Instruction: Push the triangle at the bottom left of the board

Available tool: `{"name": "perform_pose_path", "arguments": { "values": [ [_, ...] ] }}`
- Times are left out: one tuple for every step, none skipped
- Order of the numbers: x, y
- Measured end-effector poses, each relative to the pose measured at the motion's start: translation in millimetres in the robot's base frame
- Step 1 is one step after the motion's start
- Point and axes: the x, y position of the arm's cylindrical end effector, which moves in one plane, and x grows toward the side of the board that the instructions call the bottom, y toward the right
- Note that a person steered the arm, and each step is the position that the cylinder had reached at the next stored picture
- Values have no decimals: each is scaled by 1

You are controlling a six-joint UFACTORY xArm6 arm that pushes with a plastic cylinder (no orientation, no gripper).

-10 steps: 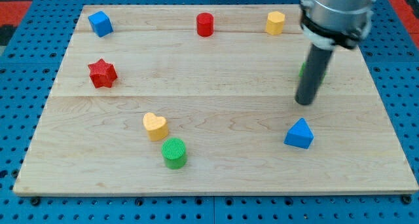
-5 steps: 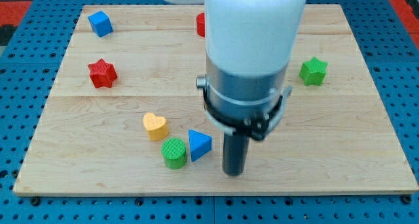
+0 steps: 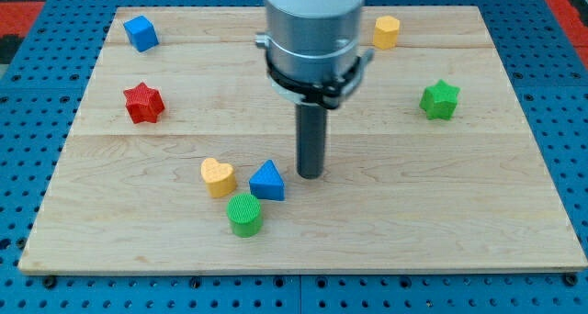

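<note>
Going left to right on the wooden board (image 3: pixel 514 222): there's a blue cube (image 3: pixel 141 32) up in the top left corner, and a red star (image 3: pixel 143 103) below it near the left edge. Lower down toward the middle there's a tight little cluster: a yellow heart (image 3: pixel 218 177), a green cylinder (image 3: pixel 244 214) just below and right of it, and the blue triangle (image 3: pixel 267 181) just right of the heart, right above the cylinder. I can't tell if the three actually touch.

My tip (image 3: pixel 311 174) is down just to the right of the triangle, close beside it with a small gap showing. No fingers here, just a plain rod, so nothing is grasped.

Further right, a yellow block (image 3: pixel 387 31) sits near the top edge, and a green star (image 3: pixel 439 100) is off toward the right side.
</note>
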Motion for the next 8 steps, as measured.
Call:
{"name": "perform_pose_path", "arguments": {
  "values": [
    [16,12],
    [16,12],
    [16,3],
    [7,-22],
    [-10,-44],
    [3,-24],
    [27,-38],
    [17,-95]
  ]
}}
